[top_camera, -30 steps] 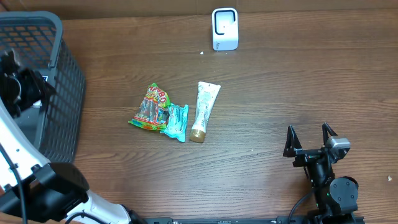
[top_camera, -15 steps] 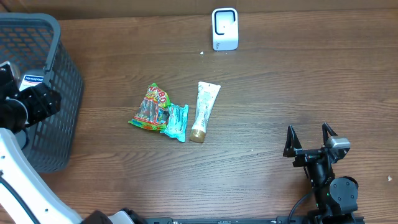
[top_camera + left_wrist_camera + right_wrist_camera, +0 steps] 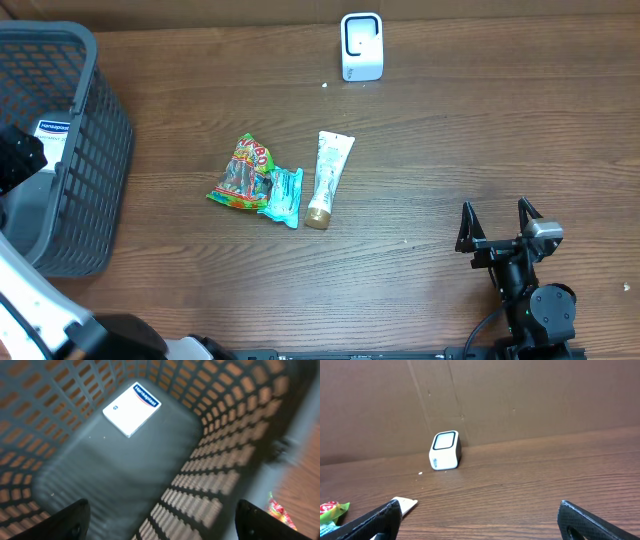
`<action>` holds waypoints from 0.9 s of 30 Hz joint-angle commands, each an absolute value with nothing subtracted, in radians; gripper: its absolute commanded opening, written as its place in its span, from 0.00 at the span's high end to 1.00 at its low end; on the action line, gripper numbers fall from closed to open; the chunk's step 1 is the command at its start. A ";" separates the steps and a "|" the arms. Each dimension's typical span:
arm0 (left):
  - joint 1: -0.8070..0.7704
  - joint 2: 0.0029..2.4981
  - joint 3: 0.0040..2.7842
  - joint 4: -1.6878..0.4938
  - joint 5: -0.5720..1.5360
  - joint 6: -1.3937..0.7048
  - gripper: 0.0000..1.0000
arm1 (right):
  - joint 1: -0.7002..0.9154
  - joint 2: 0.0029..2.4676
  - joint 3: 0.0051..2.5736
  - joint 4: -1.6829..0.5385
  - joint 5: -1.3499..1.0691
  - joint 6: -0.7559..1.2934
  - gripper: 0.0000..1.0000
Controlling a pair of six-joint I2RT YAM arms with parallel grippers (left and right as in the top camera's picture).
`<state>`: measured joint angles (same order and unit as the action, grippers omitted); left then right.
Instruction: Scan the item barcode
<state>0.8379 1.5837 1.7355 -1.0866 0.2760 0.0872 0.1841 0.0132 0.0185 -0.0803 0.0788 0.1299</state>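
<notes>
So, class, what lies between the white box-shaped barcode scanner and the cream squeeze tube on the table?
Nothing: in the overhead view the stretch of brown wooden table from the white box-shaped barcode scanner to the cream squeeze tube is bare.

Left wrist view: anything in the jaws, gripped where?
Nothing held. The left gripper has open jaws over the basket; the white box lies loose on its floor. The right gripper is open, empty.
</notes>
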 commanded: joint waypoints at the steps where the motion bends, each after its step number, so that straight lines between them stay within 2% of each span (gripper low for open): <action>1: 0.836 1.705 1.725 -1.054 0.270 0.067 0.14 | 0.188 0.005 0.008 -0.076 0.085 0.126 0.00; 8: 0.834 1.908 1.725 -0.986 0.255 0.067 0.12 | 0.188 0.005 0.008 -0.076 0.085 0.126 0.00; 14: 0.805 1.991 1.725 -0.886 0.212 0.098 0.00 | 0.188 0.005 0.008 -0.076 0.085 0.126 0.00; 20: 0.758 2.014 1.725 -0.781 0.092 0.223 0.00 | 0.188 0.005 0.008 -0.076 0.085 0.126 0.00; 27: 0.738 2.057 1.725 -0.640 0.075 0.364 0.00 | 0.188 0.005 0.008 -0.076 0.085 0.126 0.00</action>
<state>0.7357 2.0102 1.7275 -0.6754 0.1036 0.2615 0.1841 0.0132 0.0185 -0.0807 0.0788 0.1303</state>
